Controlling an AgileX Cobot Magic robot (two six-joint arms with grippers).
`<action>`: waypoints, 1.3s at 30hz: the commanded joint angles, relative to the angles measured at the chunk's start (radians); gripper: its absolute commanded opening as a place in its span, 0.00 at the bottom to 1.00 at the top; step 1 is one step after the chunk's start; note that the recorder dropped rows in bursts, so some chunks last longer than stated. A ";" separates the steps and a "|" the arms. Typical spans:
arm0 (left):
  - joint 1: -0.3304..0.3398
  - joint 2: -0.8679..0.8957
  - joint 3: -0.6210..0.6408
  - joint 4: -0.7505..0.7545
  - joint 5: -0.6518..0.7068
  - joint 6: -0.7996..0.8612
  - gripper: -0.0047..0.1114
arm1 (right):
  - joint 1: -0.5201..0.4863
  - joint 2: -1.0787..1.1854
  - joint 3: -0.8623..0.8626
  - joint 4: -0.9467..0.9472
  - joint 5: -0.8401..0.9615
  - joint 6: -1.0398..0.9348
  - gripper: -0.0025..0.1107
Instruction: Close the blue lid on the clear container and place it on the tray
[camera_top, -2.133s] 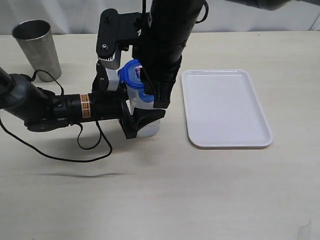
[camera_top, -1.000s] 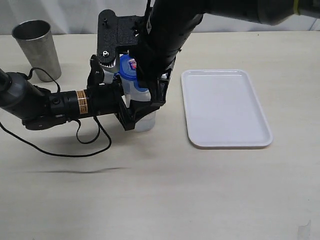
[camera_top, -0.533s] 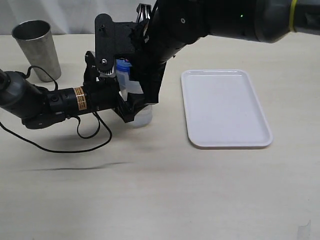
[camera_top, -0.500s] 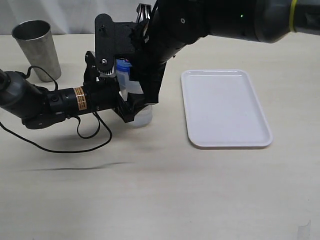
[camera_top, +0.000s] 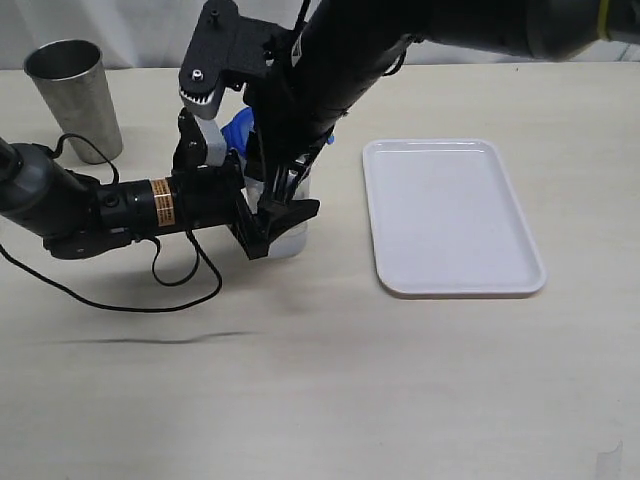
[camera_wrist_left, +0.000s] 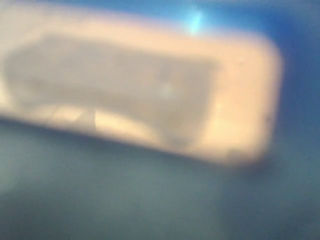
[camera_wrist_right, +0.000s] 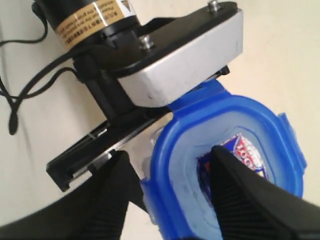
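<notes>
Blue lid (camera_wrist_right: 225, 160): red-and-white label (camera_wrist_right: 245, 152), lettering partly hidden, unreadable. Left arm (camera_top: 100, 205): tan band sticker (camera_wrist_right: 90, 17) with black print, too small to read.

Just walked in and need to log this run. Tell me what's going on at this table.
Two robot arms are working on the clear container, which is held up off the table left of the white tray. The left gripper is around the container from the side, while the right gripper is at the blue lid on top, one finger on its labelled centre. Whether the lid is snapped shut cannot be told. The tray has nothing on it. A steel cup stands apart at the back left.
</notes>
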 joint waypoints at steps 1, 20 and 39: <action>-0.022 -0.004 0.008 0.061 -0.043 -0.013 0.04 | -0.045 0.065 -0.004 0.149 0.240 0.031 0.43; -0.022 -0.004 0.008 0.054 -0.040 -0.013 0.04 | -0.208 0.013 -0.233 0.386 0.277 0.226 0.43; -0.022 -0.004 0.008 0.044 -0.040 -0.013 0.04 | -0.260 -0.019 -0.127 0.240 0.334 0.511 0.43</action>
